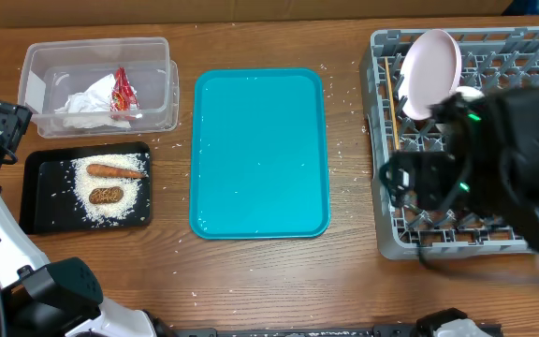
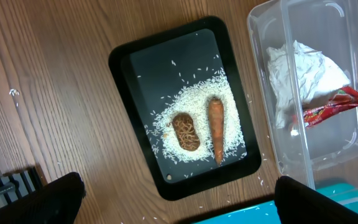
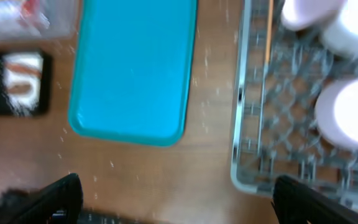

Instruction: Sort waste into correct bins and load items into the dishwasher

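Well, loading looks done. My left end effector (image 2: 179,186) and right end effector (image 3: 176,191) are both apart, empty. Next I'd lift clear of the dish rack (image 1: 383,234).

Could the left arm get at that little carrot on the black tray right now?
Probably yes. The left end effector hangs open above the black tray, and the carrot lies uncovered on the rice with nothing over it.

- Black tray (image 2: 142,81) on wooden bench (image 2: 42,74), rice (image 2: 194,102) heaped inside.
- Carrot (image 2: 216,127) just beside brown food piece (image 2: 186,130), on the rice.
- Clear tub (image 2: 328,28) alongside, holding napkins (image 2: 300,74) and red wrapper (image 2: 331,106).
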